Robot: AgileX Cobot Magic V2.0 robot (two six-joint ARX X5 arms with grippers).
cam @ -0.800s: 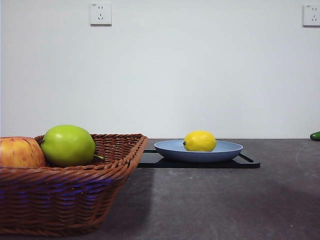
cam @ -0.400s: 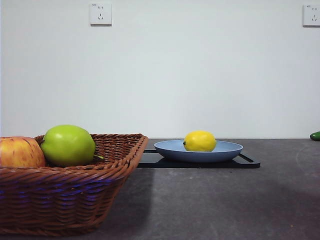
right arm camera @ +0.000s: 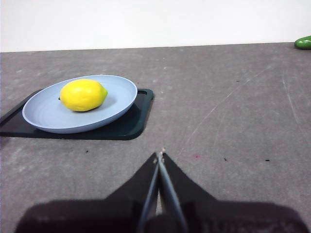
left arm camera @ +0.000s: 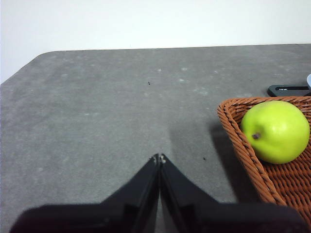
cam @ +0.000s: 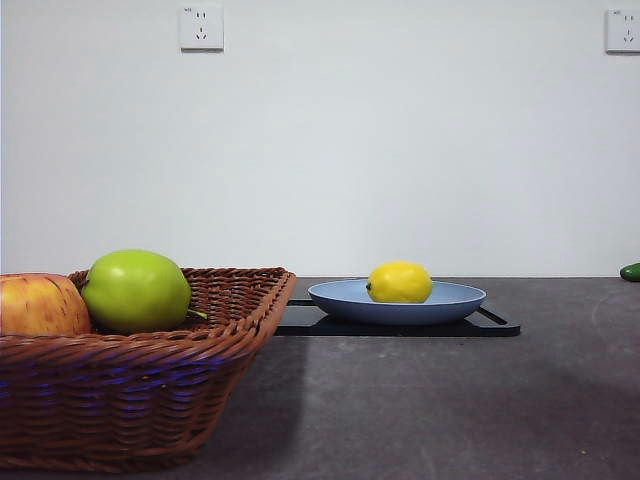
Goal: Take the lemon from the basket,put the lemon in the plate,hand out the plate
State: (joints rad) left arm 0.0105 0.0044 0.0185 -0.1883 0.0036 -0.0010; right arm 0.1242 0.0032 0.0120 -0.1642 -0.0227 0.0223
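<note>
The yellow lemon (cam: 400, 282) (right arm camera: 83, 94) lies in the light blue plate (cam: 450, 299) (right arm camera: 43, 114), which rests on a flat black tray (cam: 497, 324) (right arm camera: 131, 124). The brown wicker basket (cam: 150, 370) (left arm camera: 252, 160) stands at the near left and holds a green apple (cam: 136, 291) (left arm camera: 275, 131) and a red-yellow apple (cam: 40, 305). My left gripper (left arm camera: 159, 157) is shut over bare table beside the basket's outer wall. My right gripper (right arm camera: 160, 154) is shut, low over the table, a short way off the tray's corner. Neither holds anything. No arm shows in the front view.
A small green object (cam: 630, 271) (right arm camera: 303, 42) lies at the far right of the grey table. Two wall sockets (cam: 201, 27) are mounted on the white wall behind.
</note>
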